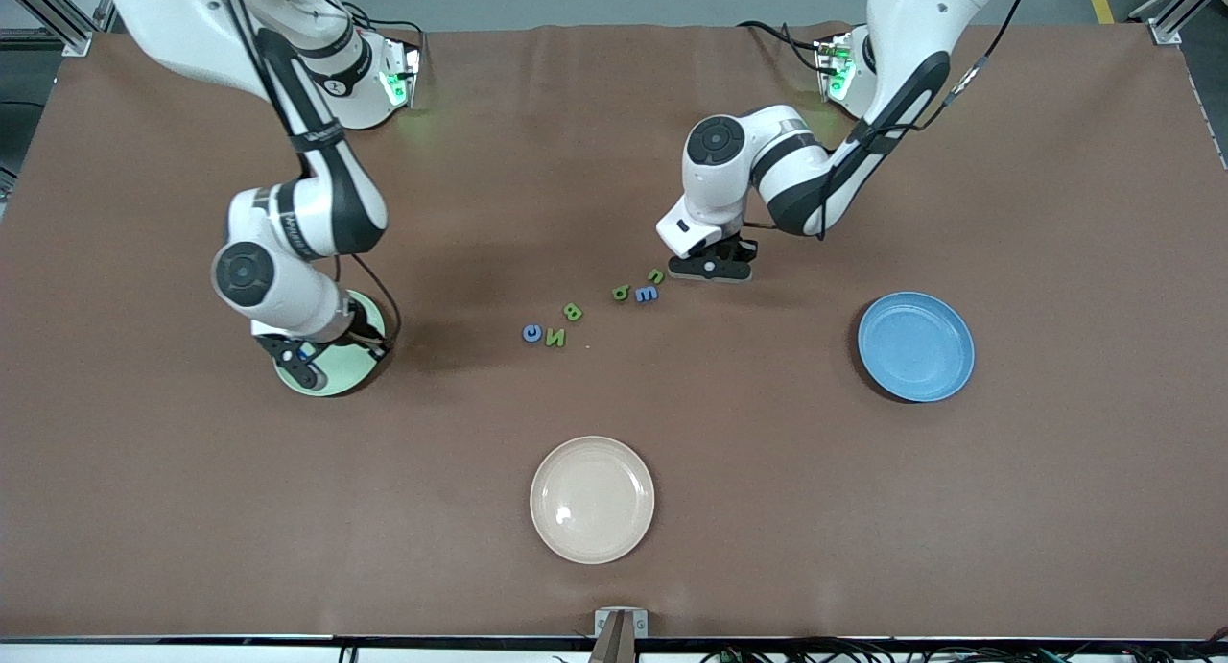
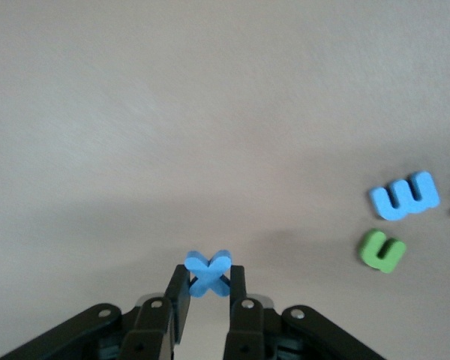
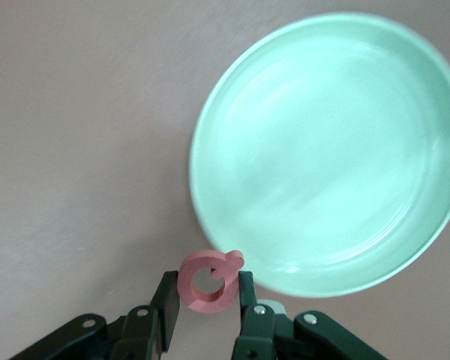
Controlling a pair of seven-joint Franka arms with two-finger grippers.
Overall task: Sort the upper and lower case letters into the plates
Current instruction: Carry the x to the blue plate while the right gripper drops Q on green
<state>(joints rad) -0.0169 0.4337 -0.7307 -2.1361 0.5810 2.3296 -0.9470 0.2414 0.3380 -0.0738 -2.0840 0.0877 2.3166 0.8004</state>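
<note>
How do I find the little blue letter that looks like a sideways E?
Start at the left gripper, down by the table's middle, holding the blue X. Beside it lie a few loose letters: the blue E sits between a green n-shaped letter and another green letter. It's not the round blue one there.

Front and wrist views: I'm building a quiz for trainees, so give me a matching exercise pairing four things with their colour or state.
Things:
1. small chunky X-shaped toy letter
2. small chunky ring-shaped toy letter
3. round shallow plate below the right gripper
4. round shallow plate nearest the front camera

States:
A. cream-beige, nothing on it
B. red, held in the right gripper
C. pale green
D. blue, held in the left gripper

Pairs: 1-D, 2-B, 3-C, 4-A
</note>
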